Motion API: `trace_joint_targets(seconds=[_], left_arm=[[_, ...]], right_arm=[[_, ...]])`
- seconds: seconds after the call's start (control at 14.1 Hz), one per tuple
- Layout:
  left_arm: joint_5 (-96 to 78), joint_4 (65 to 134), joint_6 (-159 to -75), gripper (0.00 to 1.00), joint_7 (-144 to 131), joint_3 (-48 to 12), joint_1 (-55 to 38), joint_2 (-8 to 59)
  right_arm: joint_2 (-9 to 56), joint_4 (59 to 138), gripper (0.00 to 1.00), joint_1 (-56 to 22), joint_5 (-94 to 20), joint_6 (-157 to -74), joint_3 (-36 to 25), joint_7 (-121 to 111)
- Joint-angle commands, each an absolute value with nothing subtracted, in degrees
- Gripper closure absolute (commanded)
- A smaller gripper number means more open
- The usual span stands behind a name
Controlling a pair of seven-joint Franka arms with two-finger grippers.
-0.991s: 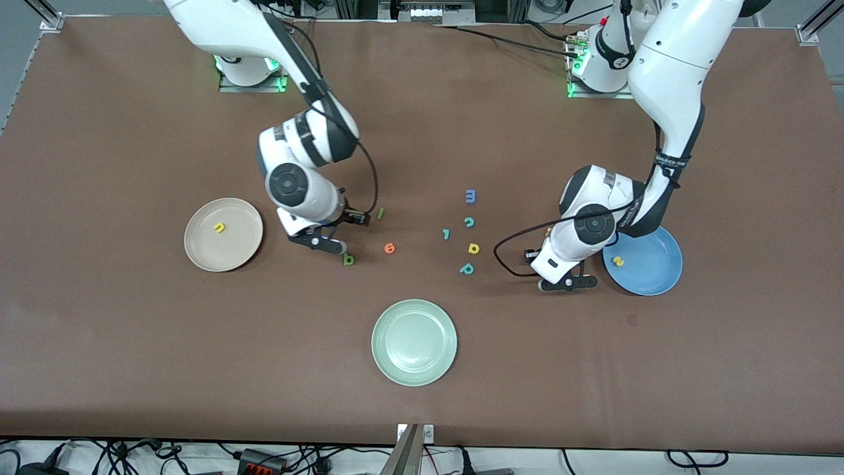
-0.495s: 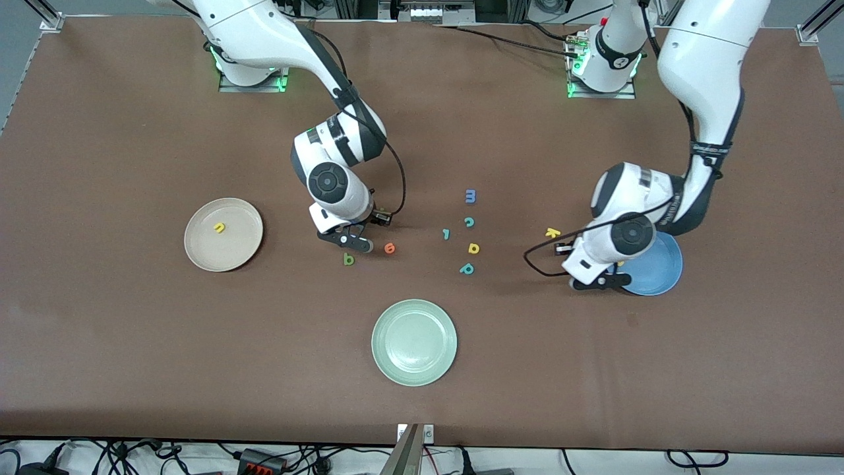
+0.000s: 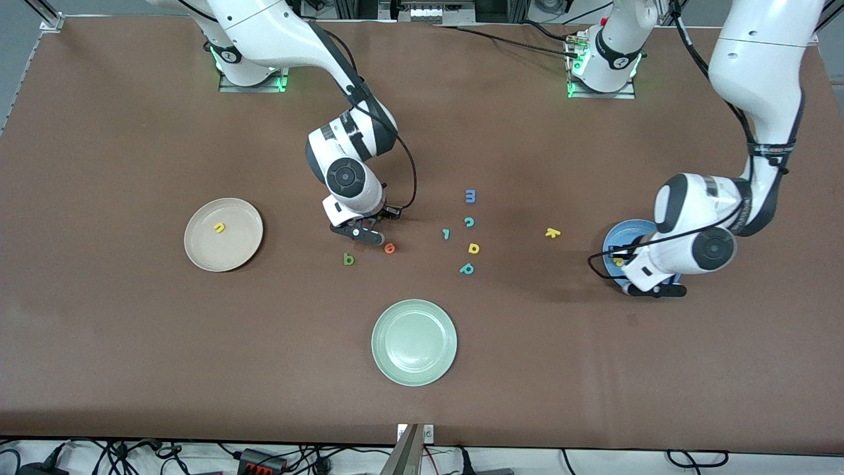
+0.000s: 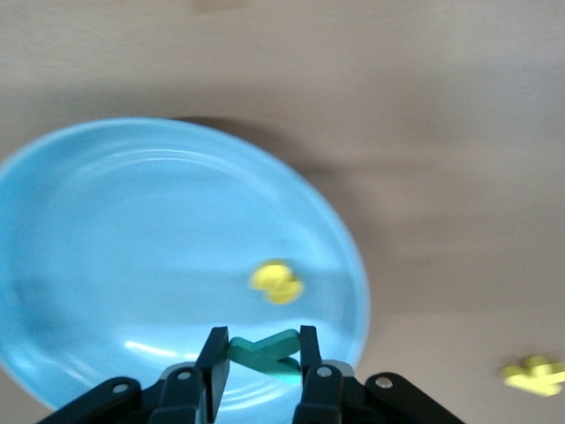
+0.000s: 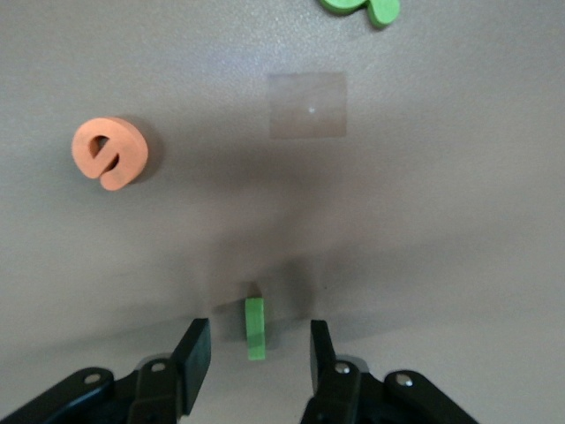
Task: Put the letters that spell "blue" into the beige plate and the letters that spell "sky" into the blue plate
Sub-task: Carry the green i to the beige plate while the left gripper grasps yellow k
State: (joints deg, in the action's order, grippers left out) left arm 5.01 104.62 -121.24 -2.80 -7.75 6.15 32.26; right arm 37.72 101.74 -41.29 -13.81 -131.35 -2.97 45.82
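My left gripper (image 4: 260,353) is shut on the teal "y" (image 4: 265,352) and hangs over the blue plate (image 4: 132,247), low above its rim (image 3: 613,236). A yellow "s" (image 4: 276,283) lies in that plate. The yellow "k" (image 3: 552,232) lies on the table beside it, toward the middle. My right gripper (image 5: 260,353) is open, its jaws standing either side of the dark green "l" (image 5: 254,327) without touching it. The orange "e" (image 3: 390,248) and green "b" (image 3: 348,260) lie close by. The yellow "u" (image 3: 219,227) rests in the beige plate (image 3: 201,254).
A pale green plate (image 3: 414,342) sits nearest the front camera at mid-table. Between the arms lie a blue "m" (image 3: 470,196), a teal "c" (image 3: 469,222), another small teal letter (image 3: 446,233), a yellow letter (image 3: 473,248) and a teal "p" (image 3: 467,268).
The left arm carried the teal "y" away from the "k" to over the blue plate. The right gripper moved from beside the "b" to the "l", and its jaws narrowed.
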Motion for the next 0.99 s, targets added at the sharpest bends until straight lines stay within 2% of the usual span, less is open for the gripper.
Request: trace_joint_targets(seconds=[0.0, 0.07, 0.14, 0.28, 0.35, 0.5, 0.78, 0.92], left_arm=[[6.77, 104.94, -120.06, 0.54, 0.53, -8.44, 8.0, 31.2], [6.77, 104.94, -120.06, 0.18, 0.53, -8.44, 8.0, 31.11], [6.77, 104.94, -119.71, 0.0, 0.53, -8.7, 8.0, 31.03], [6.77, 104.94, -118.04, 0.0, -0.26, -9.49, 7.3, 29.8], [6.77, 105.46, -117.86, 0.0, -0.26, -9.93, 6.86, 29.27], [6.77, 107.48, -117.86, 0.0, -0.26, -13.08, 6.86, 27.43], [6.85, 114.16, -125.74, 0.0, -0.26, -19.85, 6.16, 24.96], [9.47, 117.31, -133.2, 0.0, 0.0, -20.04, 5.45, 25.84]], right_arm=[[38.84, 100.9, 0.49, -41.92, -14.68, -131.66, -3.43, 46.58], [39.02, 100.9, 0.49, -41.84, -14.68, -131.92, -3.43, 46.58], [39.11, 100.9, 0.53, -41.84, -14.68, -132.1, -3.43, 46.58], [39.11, 100.9, 0.66, -41.84, -14.68, -132.01, -3.43, 46.67], [39.11, 100.9, 0.77, -41.84, -14.68, -132.01, -3.43, 46.93], [39.02, 100.9, 0.86, -41.92, -14.68, -132.01, -3.43, 48.86], [37.19, 100.81, 0.89, -41.22, -14.15, -131.31, -4.74, 48.17], [34.99, 101.16, 0.89, -41.31, -13.8, -128.95, -8.07, 46.42]])
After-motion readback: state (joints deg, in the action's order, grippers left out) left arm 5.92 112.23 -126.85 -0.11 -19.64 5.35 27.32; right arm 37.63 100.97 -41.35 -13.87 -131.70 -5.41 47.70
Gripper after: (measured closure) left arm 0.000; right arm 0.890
